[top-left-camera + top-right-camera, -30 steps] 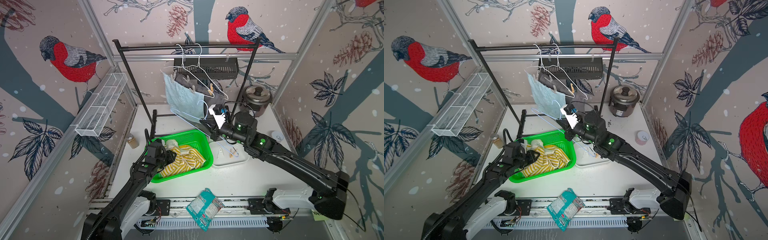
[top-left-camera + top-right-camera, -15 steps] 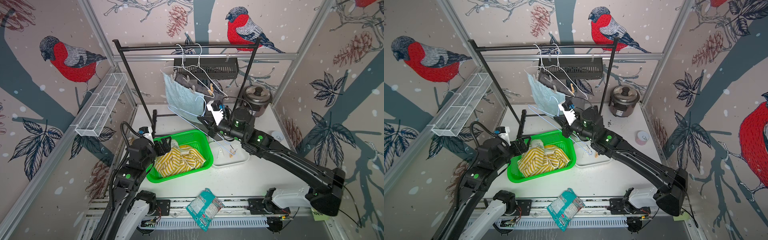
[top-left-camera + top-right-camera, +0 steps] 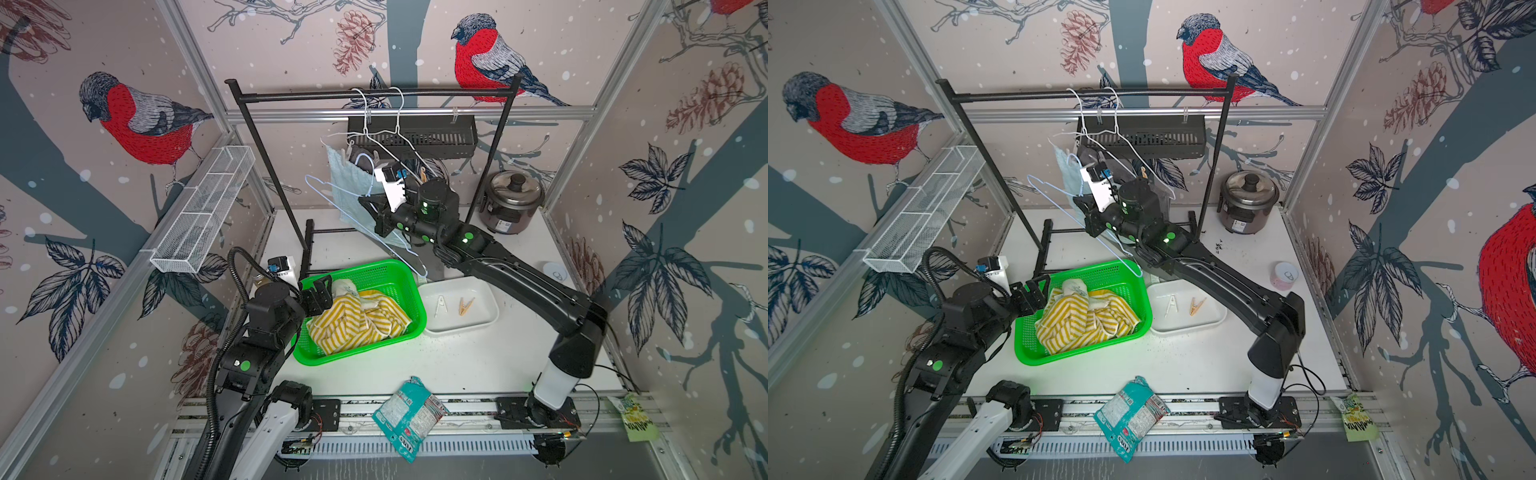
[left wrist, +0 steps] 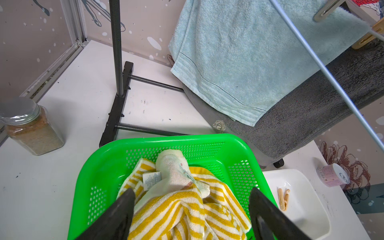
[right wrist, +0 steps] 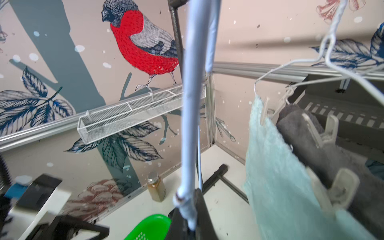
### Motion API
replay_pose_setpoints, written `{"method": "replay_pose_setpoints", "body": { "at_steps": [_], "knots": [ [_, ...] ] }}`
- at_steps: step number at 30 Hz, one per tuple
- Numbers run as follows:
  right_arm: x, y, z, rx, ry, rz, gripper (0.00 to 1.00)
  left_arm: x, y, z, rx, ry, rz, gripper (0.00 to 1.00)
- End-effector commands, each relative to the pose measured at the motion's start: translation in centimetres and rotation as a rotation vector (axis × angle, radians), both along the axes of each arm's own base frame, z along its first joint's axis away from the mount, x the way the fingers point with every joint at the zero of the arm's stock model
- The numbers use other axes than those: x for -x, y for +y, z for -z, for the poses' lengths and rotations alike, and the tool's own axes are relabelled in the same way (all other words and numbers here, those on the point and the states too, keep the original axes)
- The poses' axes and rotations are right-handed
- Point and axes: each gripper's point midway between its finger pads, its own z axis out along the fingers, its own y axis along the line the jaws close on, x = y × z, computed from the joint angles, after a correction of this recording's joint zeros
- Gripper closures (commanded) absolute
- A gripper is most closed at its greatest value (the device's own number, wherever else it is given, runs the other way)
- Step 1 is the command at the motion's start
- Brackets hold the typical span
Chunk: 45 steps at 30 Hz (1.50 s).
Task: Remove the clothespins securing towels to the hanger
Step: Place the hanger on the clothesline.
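Left wrist view — left hand (image 4: 191, 193) spread above striped towel (image 4: 166, 209) — right hand (image 5: 188, 209) pinches hanger (image 5: 190, 104).

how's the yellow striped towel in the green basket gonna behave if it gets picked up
Probably floppy: the yellow striped towel lies crumpled in folds in the green basket, so it would likely drape and trail from one pinch. Its looped terry surface, clear in the left wrist view, should grip rather than slip.

Striped towel (image 3: 1084, 320) heaped in green basket (image 3: 1034, 358); two clothespins (image 3: 1196, 306) in white tray (image 3: 1210, 321) beside it.
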Motion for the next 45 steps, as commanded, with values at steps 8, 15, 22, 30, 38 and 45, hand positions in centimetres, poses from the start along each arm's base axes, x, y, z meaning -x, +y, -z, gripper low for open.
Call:
{"method": "replay_pose_setpoints", "body": {
  "at_steps": [8,15,22,30,38,45],
  "knots": [
    [-4.7,4.0,-3.0,-0.104,-0.041,0.034,1.00,-0.9,-0.8,1.2,-0.023,-0.009,0.046,0.15],
    [-6.3,4.7,-2.9,-0.146,-0.048,0.046,1.00,-1.3,-2.6,-0.3,0.008,-0.060,0.142,0.15],
    [-5.6,3.5,-3.5,-0.136,-0.040,0.079,1.00,0.1,-8.1,-9.9,0.208,-0.331,0.460,0.16],
    [-3.9,2.6,-4.4,-0.173,0.018,0.082,1.00,-1.1,-11.0,-14.0,0.448,-0.432,0.613,0.19],
    [-2.4,2.2,-5.0,-0.186,0.029,0.065,1.00,-2.6,-11.7,-15.6,0.508,-0.477,0.651,0.36],
    [-1.6,2.4,-5.1,-0.192,0.035,0.045,1.00,-3.7,-12.6,-15.7,0.539,-0.450,0.687,0.44]
  ]
}}
